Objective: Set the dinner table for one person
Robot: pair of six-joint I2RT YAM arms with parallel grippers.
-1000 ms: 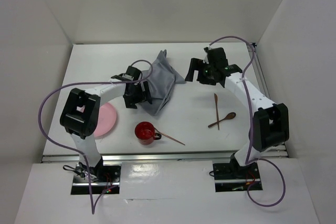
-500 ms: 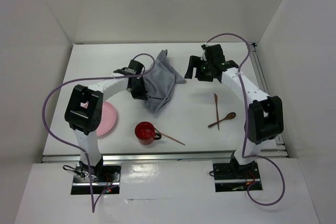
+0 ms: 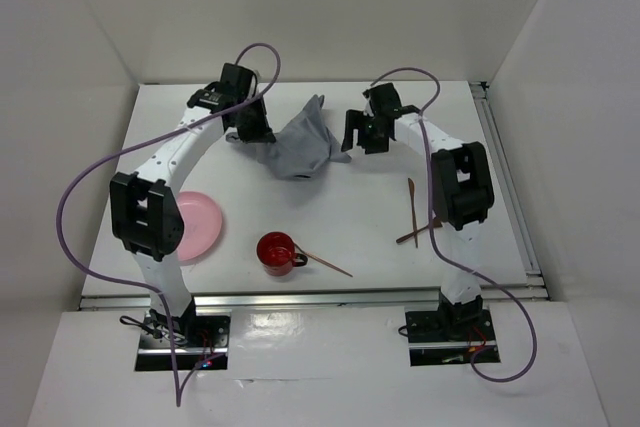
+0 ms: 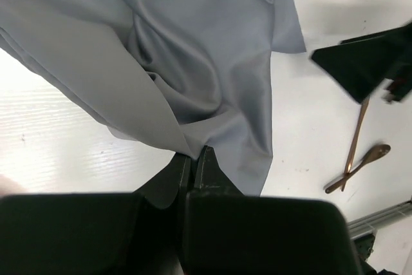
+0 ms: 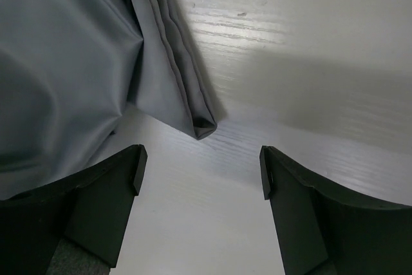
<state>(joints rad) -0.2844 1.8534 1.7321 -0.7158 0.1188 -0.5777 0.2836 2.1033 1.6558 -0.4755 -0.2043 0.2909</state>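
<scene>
One white counter (image 3: 380, 237) fills the middle of the top view. On it lie one grey cloth (image 3: 300, 147) at upper centre and one pink plate (image 3: 200, 229) at lower left, partly behind the left arm. One red cup (image 3: 276, 251) sits low in the middle with one wooden stick (image 3: 326, 263) at its handle. At right, one wooden spoon (image 4: 373, 154) crosses a second stick (image 4: 358, 134). The left hand (image 4: 192, 156) pinches the cloth's edge. The right hand (image 5: 201, 159) stands wide, with the cloth's folded corner just ahead.

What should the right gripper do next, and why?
Probably ease the right gripper forward over the folded corner of the cloth and close on it. Its jaws stand open with that corner just ahead of them, while the left gripper is shut on the other side of the cloth; a second grip would likely let both arms spread it flat on the table.
</scene>
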